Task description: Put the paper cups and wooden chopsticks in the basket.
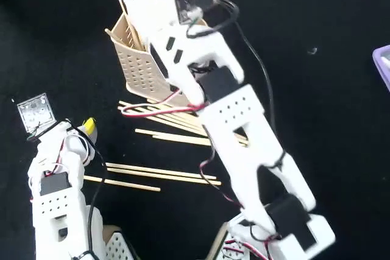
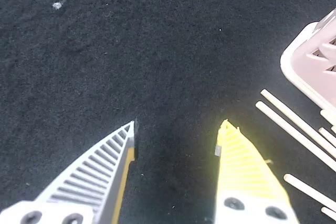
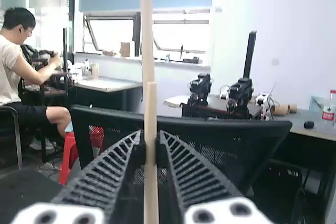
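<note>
Several chopsticks (image 1: 159,173) lie loose on the table (image 1: 317,120), their long axes running crosswise toward the basket (image 1: 141,72). The left gripper (image 2: 178,129), the nearer one, hangs open over bare table close by. Two more chopsticks are pinched in the closed right gripper (image 3: 149,134), in line with its fingers and pointing out at the room, so they likely must tip down toward the basket.

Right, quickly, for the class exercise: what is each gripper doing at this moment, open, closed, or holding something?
Left gripper: open, holding nothing.
Right gripper: closed on wooden chopsticks.
</note>
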`<control>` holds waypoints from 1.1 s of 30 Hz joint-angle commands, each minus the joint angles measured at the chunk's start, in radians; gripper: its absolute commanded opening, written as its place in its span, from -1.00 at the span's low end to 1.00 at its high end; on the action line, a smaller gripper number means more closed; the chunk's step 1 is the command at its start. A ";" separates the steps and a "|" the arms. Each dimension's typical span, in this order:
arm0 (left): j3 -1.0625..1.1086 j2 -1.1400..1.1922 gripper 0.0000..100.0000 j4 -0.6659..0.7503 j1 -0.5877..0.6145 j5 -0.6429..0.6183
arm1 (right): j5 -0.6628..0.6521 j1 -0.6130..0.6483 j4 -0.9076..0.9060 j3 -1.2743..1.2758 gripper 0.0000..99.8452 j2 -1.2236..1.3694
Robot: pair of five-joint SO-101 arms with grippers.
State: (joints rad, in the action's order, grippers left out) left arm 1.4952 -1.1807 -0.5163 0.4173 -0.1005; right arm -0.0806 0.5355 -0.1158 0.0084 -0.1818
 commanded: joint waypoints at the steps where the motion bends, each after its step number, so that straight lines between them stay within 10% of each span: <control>1: -0.010 -0.012 -0.50 0.017 0.005 0.011 | 0.005 -0.015 0.028 -0.062 -0.98 0.036; 33: -0.012 -0.012 -0.50 0.017 0.005 0.011 | 0.006 -0.008 -0.454 -0.058 -0.73 0.076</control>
State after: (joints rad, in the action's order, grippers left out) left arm 1.4952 -1.1807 -0.5163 0.4173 -0.1005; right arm -0.0806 0.5340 -0.5531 0.0054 -0.0069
